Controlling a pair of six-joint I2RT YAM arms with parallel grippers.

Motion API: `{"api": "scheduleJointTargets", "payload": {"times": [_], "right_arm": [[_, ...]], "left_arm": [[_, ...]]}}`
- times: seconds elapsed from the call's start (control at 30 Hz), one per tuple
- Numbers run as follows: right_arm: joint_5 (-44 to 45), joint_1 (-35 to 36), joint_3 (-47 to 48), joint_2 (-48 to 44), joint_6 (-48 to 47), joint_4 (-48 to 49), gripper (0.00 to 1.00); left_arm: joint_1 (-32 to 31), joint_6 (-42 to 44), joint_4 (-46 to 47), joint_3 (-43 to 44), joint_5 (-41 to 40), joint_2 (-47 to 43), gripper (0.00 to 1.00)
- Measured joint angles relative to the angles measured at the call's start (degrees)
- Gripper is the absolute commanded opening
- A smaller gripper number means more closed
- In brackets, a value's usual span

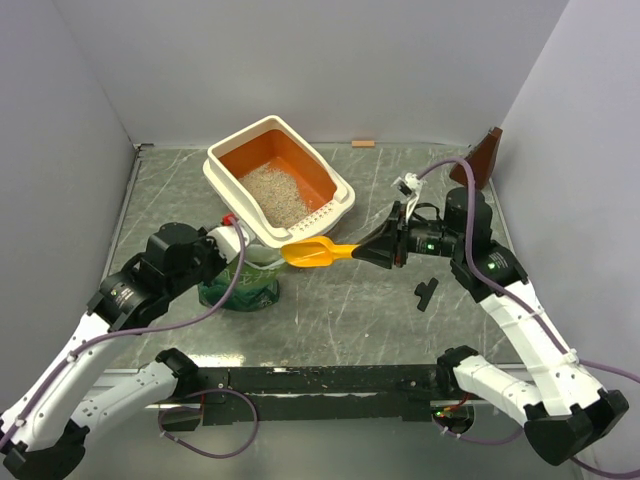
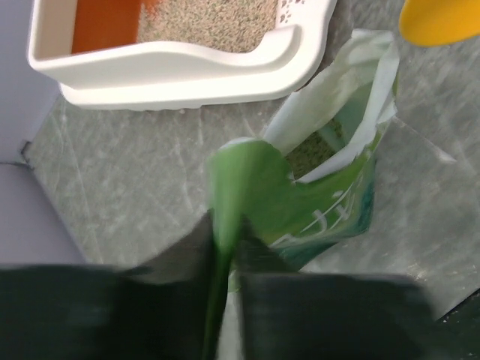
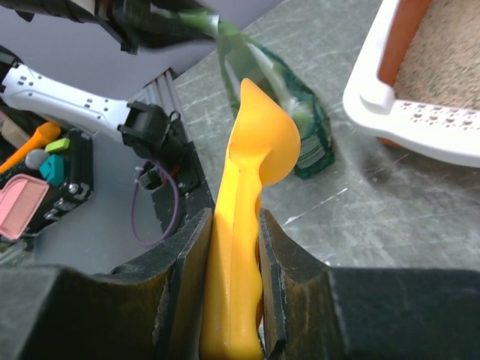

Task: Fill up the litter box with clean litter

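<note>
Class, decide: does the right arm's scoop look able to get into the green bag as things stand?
Probably yes: the left gripper holds the bag open, and the scoop hangs just beside it, nothing between.

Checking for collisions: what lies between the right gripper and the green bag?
The yellow scoop, held in the right gripper, bowl toward the green bag; top view.

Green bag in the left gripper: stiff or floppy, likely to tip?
Probably floppy: the green bag is crinkled film, and its top folds where the left gripper pinches it. Likely bottom-heavy, since litter seems visible inside the mouth; may slump or tip if released.
</note>
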Motion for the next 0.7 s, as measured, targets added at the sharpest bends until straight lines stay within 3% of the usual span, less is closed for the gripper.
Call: {"api": "scheduleJointTargets", "payload": {"times": [0.3, 0.7], "right_arm": [[1.5, 4.2, 3.7, 5.5, -0.2, -3.7, 0.00], [7.9, 12.7, 15.6, 18.0, -0.8, -6.7, 0.00]], "left_arm": [[-0.1, -1.3, -0.1, -2.0, 1.9, -2.9, 0.01], [-0.1, -5.7, -1.5, -2.1, 5.2, -5.6, 0.01]]}}
